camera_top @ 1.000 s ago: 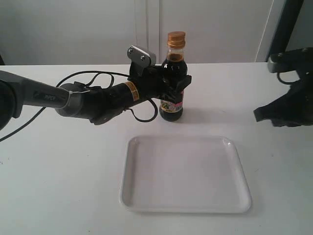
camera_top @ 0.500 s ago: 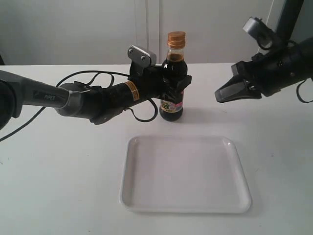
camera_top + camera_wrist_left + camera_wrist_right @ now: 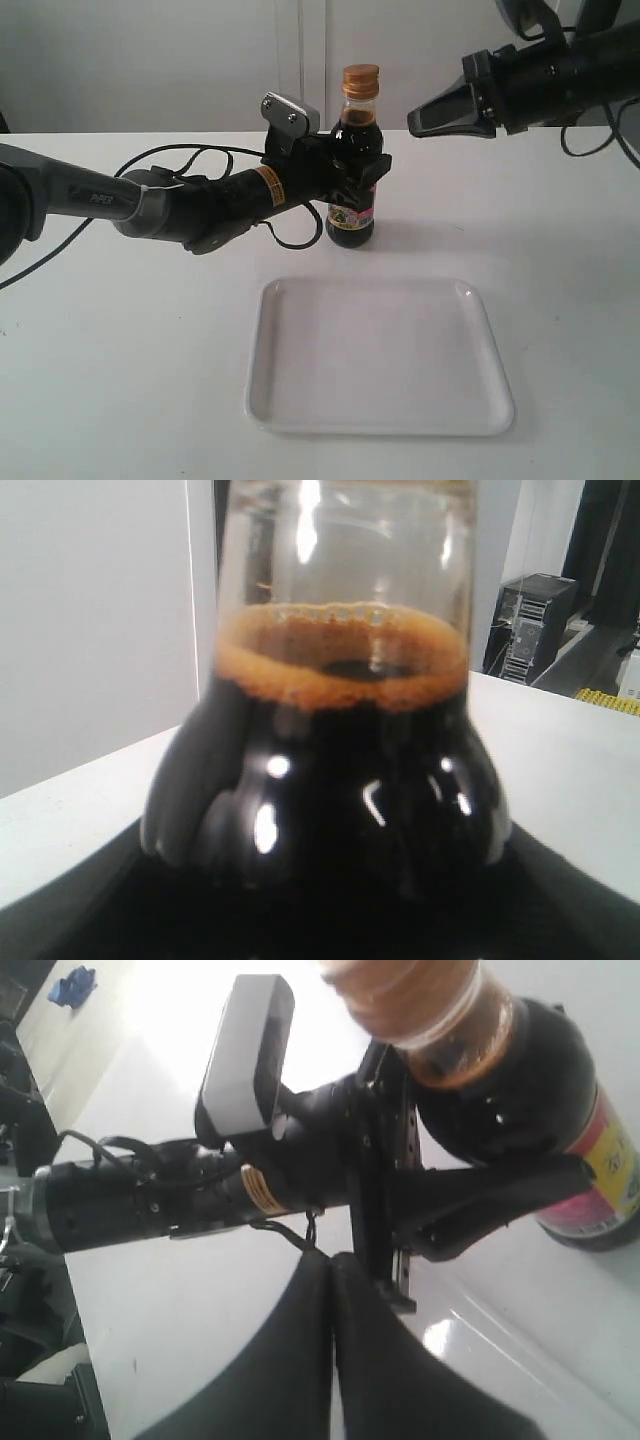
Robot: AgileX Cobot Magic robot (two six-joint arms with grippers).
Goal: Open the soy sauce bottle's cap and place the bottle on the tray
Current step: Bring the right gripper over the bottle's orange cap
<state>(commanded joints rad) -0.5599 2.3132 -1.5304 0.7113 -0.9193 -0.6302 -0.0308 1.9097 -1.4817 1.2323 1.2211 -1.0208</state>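
White tabletop and a pale wall frame the scene, with the soy sauce bottle (image 3: pixel 353 170) standing upright at about twelve o'clock from the tray (image 3: pixel 378 356), clear of its rim. Its long axis is vertical. The left gripper (image 3: pixel 352 170) is clamped around the bottle's body from the nine o'clock side, steadying it on the table; the left wrist view is filled with dark liquid and glass. The cap (image 3: pixel 361 81) sits closed at the top of the neck, above that grip. The right gripper (image 3: pixel 415 121) hangs in the air at roughly three o'clock from the cap, near its height but apart from it, fingers pressed together with nothing between them. Being the free and nearer one, the right arm would likely have to travel toward nine o'clock to reach the lid
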